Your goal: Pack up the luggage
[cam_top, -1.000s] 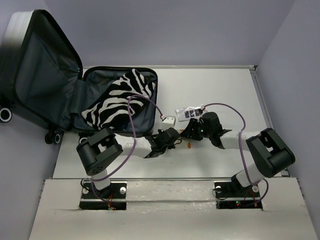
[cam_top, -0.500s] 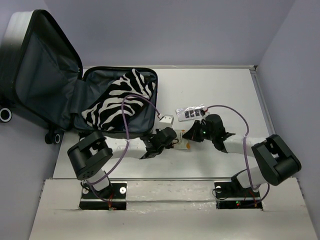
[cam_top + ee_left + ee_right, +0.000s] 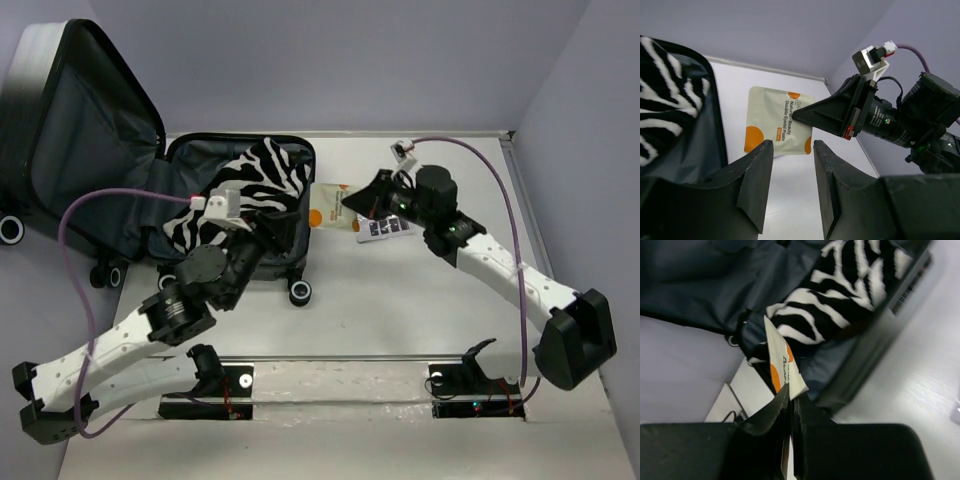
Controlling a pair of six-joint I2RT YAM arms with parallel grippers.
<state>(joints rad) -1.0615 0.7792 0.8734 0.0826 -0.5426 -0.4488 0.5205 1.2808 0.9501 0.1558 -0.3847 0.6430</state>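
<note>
Right gripper pinches a sachet beside the open luggage; left gripper stands empty.

Nearest the bases, the left gripper (image 3: 792, 157) hangs over the near right corner of the luggage's base with its two fingers partly spread and nothing between them, pointing toward the sachet (image 3: 777, 120). The sachet is pale with orange circles. The right gripper (image 3: 792, 399) has closed tightly on one edge of it, holding it up just beside the right rim of the case. Under that arm, a flat white packet (image 3: 385, 226) lies on the tabletop (image 3: 420, 290). The luggage (image 3: 190, 165) sits at the far left of the tabletop. Its base lies flat, showing dark grey lining, and a zebra-striped cloth (image 3: 240, 195) is inside. Its lid stands open, leaning out to the left.
</note>
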